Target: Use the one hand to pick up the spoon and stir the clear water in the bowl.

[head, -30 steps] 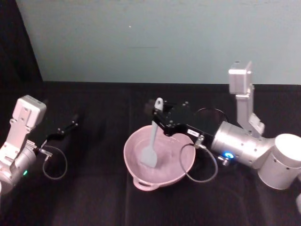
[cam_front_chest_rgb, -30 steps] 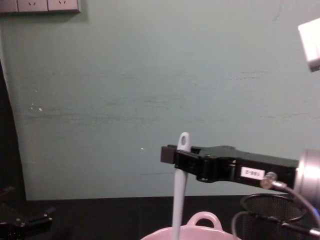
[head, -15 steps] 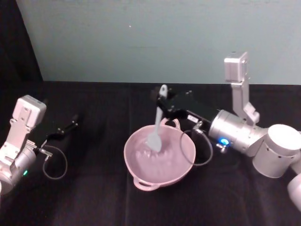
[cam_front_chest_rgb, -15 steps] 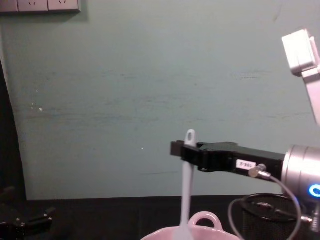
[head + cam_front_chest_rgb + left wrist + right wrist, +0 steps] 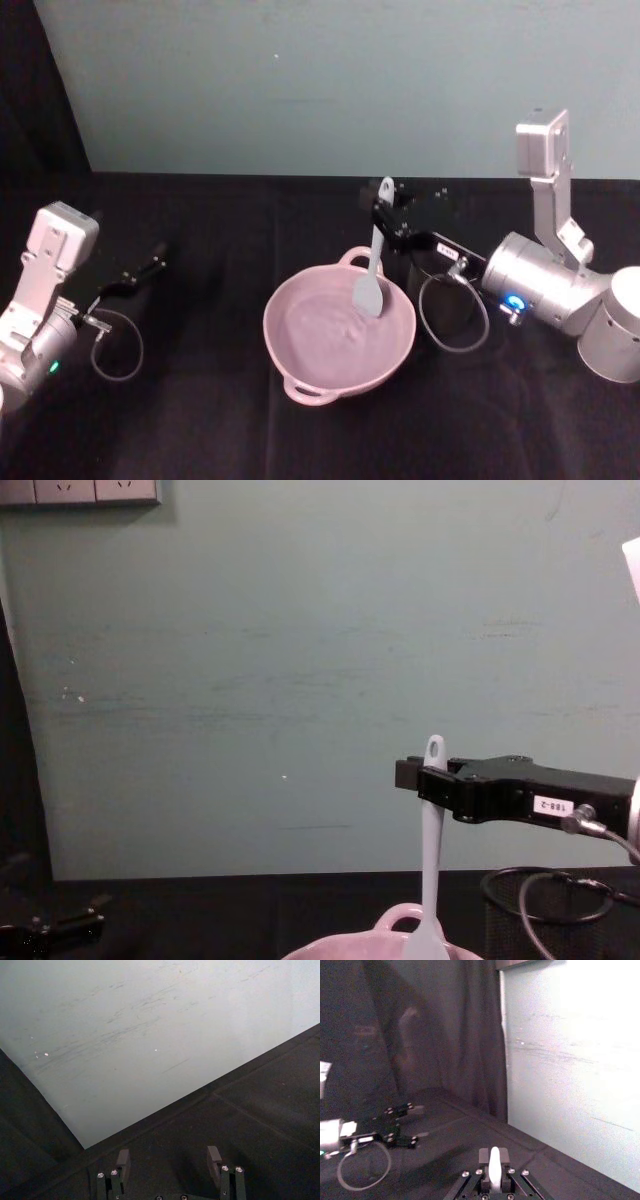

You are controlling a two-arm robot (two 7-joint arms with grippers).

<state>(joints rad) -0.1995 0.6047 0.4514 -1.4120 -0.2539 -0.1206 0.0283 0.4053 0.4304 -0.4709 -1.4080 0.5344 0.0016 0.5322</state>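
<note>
Right pincer [image 5: 384,208]: we pinch the spoon [image 5: 371,268] near its top, so its paddle reaches into the bowl [image 5: 274,330]
Left pincer [image 5: 170,1162]: spread, parked well apart

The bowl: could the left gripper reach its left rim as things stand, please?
Probably yes: the left gripper is open, only tabletop lies between it and the bowl, and the right gripper holds the spoon at its far-right side.

The wall [image 5: 300,680] is being lit softly and evenly in the head and chest views, but is being blown out to white glare in the right wrist view. The black tablecloth [image 5: 200,420] is being left dim, with the bowl [image 5: 310,345] and spoon [image 5: 368,295] being picked out brightly against it.
</note>
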